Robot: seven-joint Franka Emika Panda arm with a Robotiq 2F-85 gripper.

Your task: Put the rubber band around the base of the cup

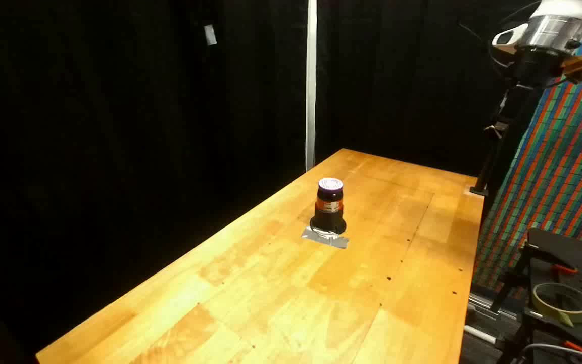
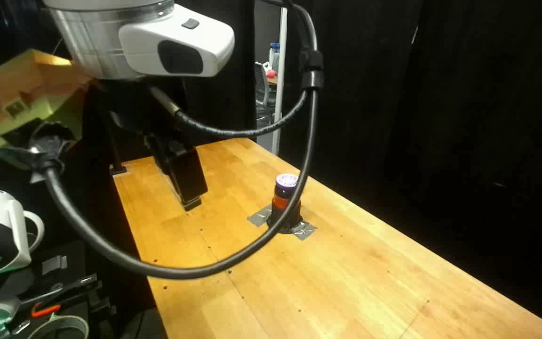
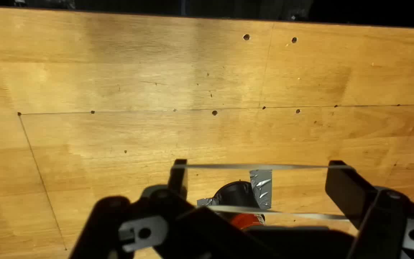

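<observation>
The cup (image 1: 329, 206), a small dark cylinder with an orange-red label and pale purple-rimmed top, stands upright in a black base taped to the wooden table. It shows also in an exterior view (image 2: 280, 203), partly behind a cable. In the wrist view the gripper hides most of the cup (image 3: 245, 220). My gripper (image 3: 258, 166) is open, its fingers wide apart. The pale rubber band (image 3: 228, 167) is stretched around both fingers in two strands. The gripper (image 2: 193, 203) hangs above the table, to one side of the cup and higher. The band cannot be made out in the exterior views.
Grey tape (image 3: 261, 189) fixes the black base (image 1: 329, 222) to the wooden table (image 1: 271, 303). A thick black cable (image 2: 195, 272) loops from the arm. A dark post (image 1: 484, 172) stands at a table corner. A side shelf holds a tape roll (image 1: 561, 302). Black curtains surround the table.
</observation>
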